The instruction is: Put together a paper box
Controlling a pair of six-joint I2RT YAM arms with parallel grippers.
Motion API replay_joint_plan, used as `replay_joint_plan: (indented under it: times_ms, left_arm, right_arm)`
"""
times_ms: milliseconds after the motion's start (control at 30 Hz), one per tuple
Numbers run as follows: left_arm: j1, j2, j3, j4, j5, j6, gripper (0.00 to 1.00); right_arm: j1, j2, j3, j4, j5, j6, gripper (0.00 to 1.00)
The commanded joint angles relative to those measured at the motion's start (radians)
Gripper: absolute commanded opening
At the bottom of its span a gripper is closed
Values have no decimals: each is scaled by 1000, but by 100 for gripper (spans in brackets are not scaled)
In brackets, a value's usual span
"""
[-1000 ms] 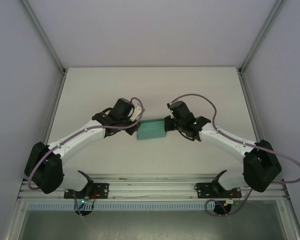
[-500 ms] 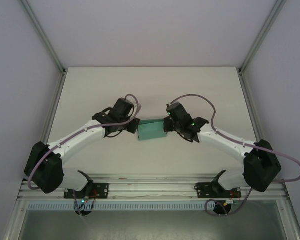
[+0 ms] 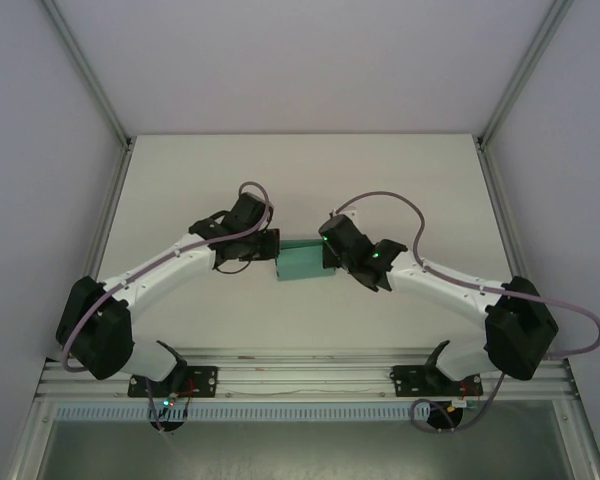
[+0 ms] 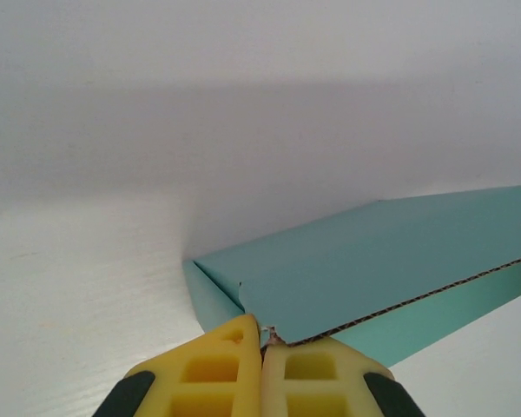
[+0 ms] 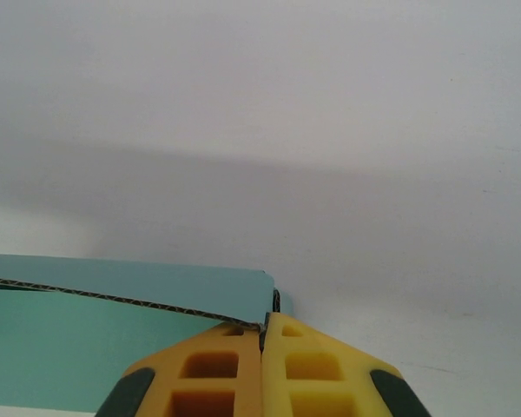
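The table (image 3: 300,170) is a white matt surface. Pale walls (image 3: 300,60) enclose it at the back and both sides. Aluminium struts (image 3: 87,70) run up from its far corners. An aluminium rail (image 3: 300,372) spans the near edge, with a grey panel (image 3: 300,450) beyond it.

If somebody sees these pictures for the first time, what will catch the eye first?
The teal box stands out first, the one spot of colour in the middle of the pale table. Next come the two arms, which frame it like a bracket. The left hand pinches a corner of its top flap at the left end, and the right hand pinches the card edge at the right end.
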Motion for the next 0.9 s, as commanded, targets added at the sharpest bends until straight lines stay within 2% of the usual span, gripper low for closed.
replay_joint_plan:
  times_ms: [0, 167, 267, 333, 467, 600, 733, 800, 867]
  left_arm:
    - [-15, 6, -35, 54, 73, -10, 6]
    - [-72, -24, -173, 191, 20, 71, 6]
    - [-129, -34, -220, 195, -97, 101, 6]
    - [-158, -33, -264, 227, -144, 105, 6]
    - [-192, -10, -353, 351, -149, 83, 6]
    - [-214, 27, -417, 455, -264, 56, 6]
    - [-265, 29, -435, 482, -308, 80, 6]
    - [-282, 35, -433, 463, -343, 76, 6]
    - [-294, 43, -435, 455, -376, 70, 6]
  right_arm:
    - [22, 12, -24, -24, -24, 23, 0]
    - [22, 2, -66, 32, -16, 1, 0]
    - [22, -14, -115, 84, 7, -11, 0]
    - [23, -29, -165, 155, 6, -21, 0]
    - [24, -44, -247, 284, -22, -28, 0]
    - [24, -42, -263, 293, -23, -13, 0]
    - [25, -86, -269, 293, -28, -4, 6]
    - [24, -111, -268, 282, -28, 4, 14]
    - [23, -133, -266, 275, -27, 15, 18]
